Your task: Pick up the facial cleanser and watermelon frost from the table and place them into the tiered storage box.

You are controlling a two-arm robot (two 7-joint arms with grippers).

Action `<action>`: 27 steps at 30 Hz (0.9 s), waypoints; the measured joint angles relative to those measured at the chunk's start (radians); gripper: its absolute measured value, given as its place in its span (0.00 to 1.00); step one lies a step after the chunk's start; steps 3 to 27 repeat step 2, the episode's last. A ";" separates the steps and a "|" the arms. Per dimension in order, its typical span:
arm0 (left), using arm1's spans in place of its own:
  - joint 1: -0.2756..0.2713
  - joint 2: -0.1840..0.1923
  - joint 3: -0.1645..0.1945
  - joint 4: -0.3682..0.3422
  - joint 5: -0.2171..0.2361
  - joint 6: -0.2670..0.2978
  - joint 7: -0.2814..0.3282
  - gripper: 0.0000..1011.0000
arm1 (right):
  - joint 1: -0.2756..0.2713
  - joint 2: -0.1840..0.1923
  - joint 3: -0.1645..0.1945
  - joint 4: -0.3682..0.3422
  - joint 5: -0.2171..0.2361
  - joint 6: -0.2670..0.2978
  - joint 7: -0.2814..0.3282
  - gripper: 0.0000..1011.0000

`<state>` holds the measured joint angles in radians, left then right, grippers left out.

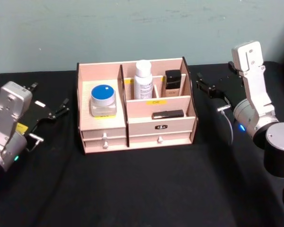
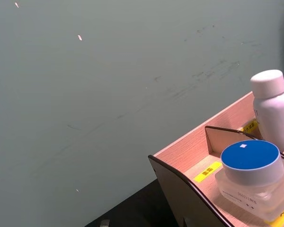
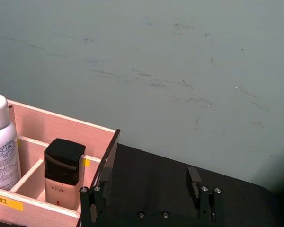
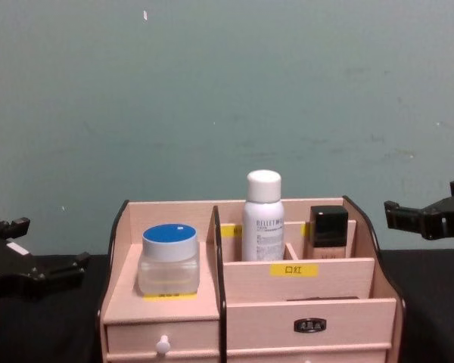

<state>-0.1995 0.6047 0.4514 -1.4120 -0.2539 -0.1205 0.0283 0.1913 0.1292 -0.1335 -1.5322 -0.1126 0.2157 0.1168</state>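
Empty-fingered, our left gripper (image 1: 61, 108) and right gripper (image 1: 202, 85) stood spread apart, flanking the tiered storage box (image 1: 137, 135). We noted the watermelon frost (image 1: 103, 100) in its left compartment, the facial cleanser (image 1: 143, 79) upright in the back row.

The beige black-capped bottle (image 3: 61, 177) reads "VEZE". Left of it in the tiered storage box (image 4: 303, 283), a yellow label (image 4: 293, 270) on the divider reads "口红". The facial cleanser (image 4: 262, 218) beside shows grey lettering, roughly "BELIET".
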 joint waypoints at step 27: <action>0.000 0.000 0.000 0.000 0.000 0.000 0.000 1.00 | 0.000 0.000 0.000 -0.001 0.000 0.000 0.000 0.99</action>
